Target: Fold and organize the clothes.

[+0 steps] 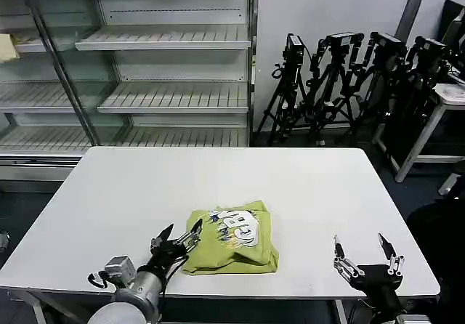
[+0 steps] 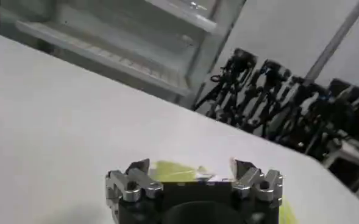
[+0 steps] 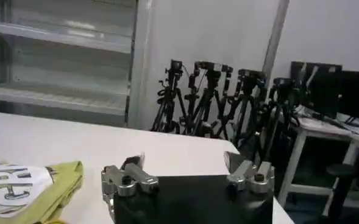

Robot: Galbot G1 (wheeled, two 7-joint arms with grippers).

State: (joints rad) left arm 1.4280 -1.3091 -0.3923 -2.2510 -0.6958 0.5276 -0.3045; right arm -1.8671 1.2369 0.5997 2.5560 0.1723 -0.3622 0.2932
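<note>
The clothes are one lime yellow-green T-shirt [image 1: 232, 240], folded into a compact bundle with its white-and-blue print facing up, lying on the white table [image 1: 218, 179] near the front edge. My left gripper [image 1: 182, 235] is open just at the shirt's left edge, with nothing between its fingers; in the left wrist view the T-shirt [image 2: 176, 171] shows just beyond the left gripper [image 2: 191, 165]. My right gripper [image 1: 365, 251] stands open near the table's front right corner, well apart from the shirt. In the right wrist view the right gripper [image 3: 185, 161] is empty and the T-shirt [image 3: 33, 189] lies off to one side.
Empty metal shelving [image 1: 145, 62] stands behind the table. Several black camera tripods [image 1: 341, 77] crowd the back right, beside another white table [image 1: 450, 99]. Bare tabletop surrounds the shirt.
</note>
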